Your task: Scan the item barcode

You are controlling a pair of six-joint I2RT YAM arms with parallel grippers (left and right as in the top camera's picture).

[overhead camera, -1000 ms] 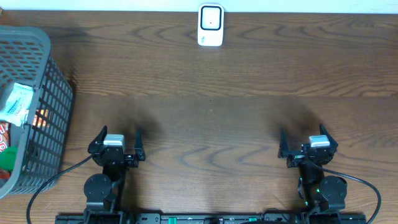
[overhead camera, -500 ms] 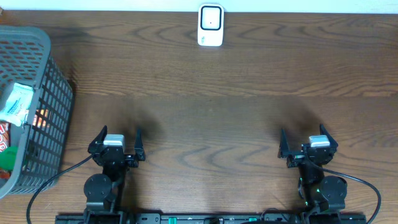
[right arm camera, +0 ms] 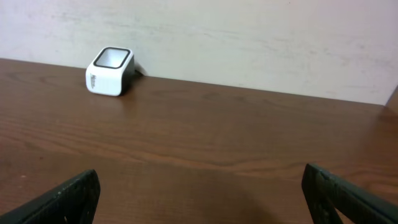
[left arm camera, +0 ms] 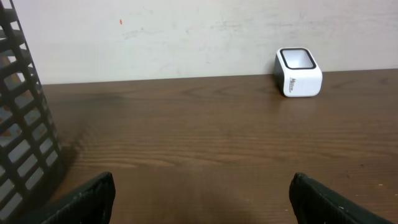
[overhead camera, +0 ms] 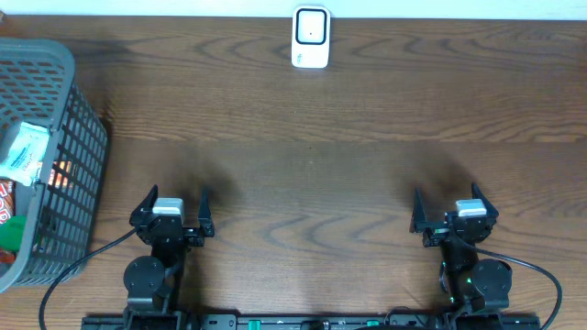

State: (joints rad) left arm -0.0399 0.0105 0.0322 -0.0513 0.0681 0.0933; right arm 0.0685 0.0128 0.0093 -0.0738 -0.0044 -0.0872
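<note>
Left gripper point(overhead camera: 177, 197) and right gripper point(overhead camera: 447, 197) gape empty at the bottom, while the packet point(overhead camera: 23, 151) lies in the far-left basket point(overhead camera: 55, 64), whose tall wall could snag a reach towards the top-centre scanner point(overhead camera: 311, 37)

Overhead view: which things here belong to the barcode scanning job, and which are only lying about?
For the job: white box-shaped scanner; grey plastic lattice basket; white-and-blue packet inside it; left claw and right claw, both open.
Only lying about: black cable beside the right arm; brown wooden table.

The basket point(overhead camera: 78, 174) and its packets point(overhead camera: 23, 154) run off the left edge.
</note>
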